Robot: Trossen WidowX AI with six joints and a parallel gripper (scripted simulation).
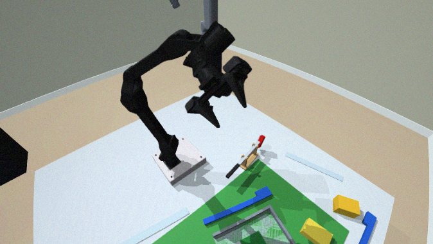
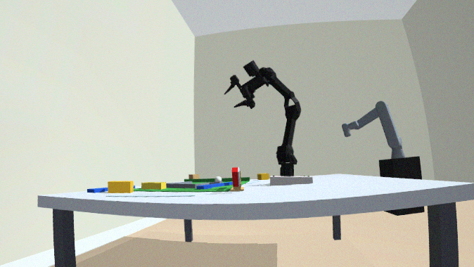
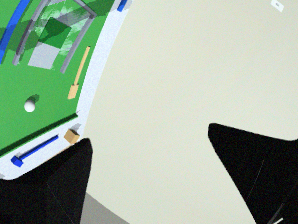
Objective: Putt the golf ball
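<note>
High above the table, the gripper hangs wide open and holding nothing, red putter apparently propped on its stand below.

No writing, label, brand, number or sign can be read anywhere I look; the coloured blocks, the green mat and the table carry plain surfaces only; the black arm bears no legible marking either.
</note>
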